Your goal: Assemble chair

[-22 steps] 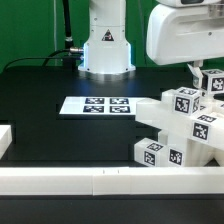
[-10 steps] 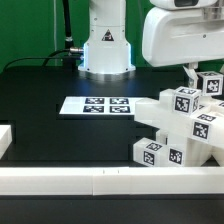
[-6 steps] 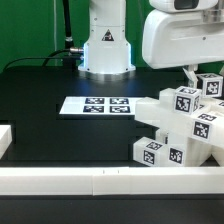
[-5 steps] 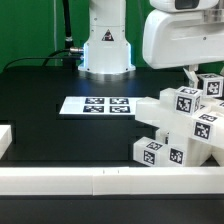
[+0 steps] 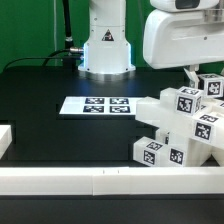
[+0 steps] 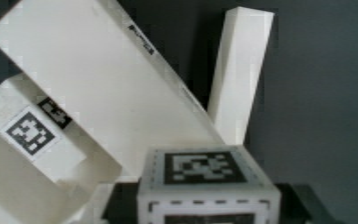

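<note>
The chair parts (image 5: 180,125) are chunky white pieces with black-and-white tags, clustered at the exterior view's right. My gripper (image 5: 203,80) hangs over the top of that cluster, shut on a white tagged block (image 5: 212,86). In the wrist view the block (image 6: 202,172) fills the space between the dark fingers (image 6: 126,203), which press on both its sides, and my gripper (image 6: 208,208) is closed round it. Beyond the block lie a broad white panel (image 6: 105,70) and a slim white bar (image 6: 242,70). The block's underside is hidden.
The marker board (image 5: 97,105) lies flat on the black table mid-scene. Long white border rails (image 5: 100,180) run along the front edge, with a short one (image 5: 5,140) at the exterior view's left. The robot base (image 5: 105,45) stands at the back.
The hand has edged slightly toward the exterior view's left since the earliest frame. Over the last second almost nothing moves, and the grip on the block stays the same.
</note>
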Controlling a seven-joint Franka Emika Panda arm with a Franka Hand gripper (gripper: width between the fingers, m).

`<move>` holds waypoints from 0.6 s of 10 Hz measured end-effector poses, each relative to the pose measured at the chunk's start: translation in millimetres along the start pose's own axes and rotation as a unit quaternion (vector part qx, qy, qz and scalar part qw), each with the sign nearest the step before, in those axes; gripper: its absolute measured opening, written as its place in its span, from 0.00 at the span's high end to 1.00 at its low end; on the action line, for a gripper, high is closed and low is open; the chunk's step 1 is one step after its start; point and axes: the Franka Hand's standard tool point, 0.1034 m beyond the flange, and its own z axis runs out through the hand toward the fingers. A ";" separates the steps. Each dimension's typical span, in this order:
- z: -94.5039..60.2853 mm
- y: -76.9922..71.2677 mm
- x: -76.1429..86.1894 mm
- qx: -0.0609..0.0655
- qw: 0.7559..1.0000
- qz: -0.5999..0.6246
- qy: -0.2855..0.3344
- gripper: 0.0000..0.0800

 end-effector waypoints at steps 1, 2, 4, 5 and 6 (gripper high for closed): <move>0.0 0.0 0.0 0.000 1.000 0.000 0.000 0.65; 0.0 0.0 0.0 0.000 1.000 0.003 0.000 0.65; 0.0 -0.1 0.0 0.000 1.000 0.016 0.000 0.65; -0.1 0.0 0.0 0.001 0.998 0.055 0.000 0.65; -0.5 1.5 -0.2 0.001 0.995 0.104 0.000 0.65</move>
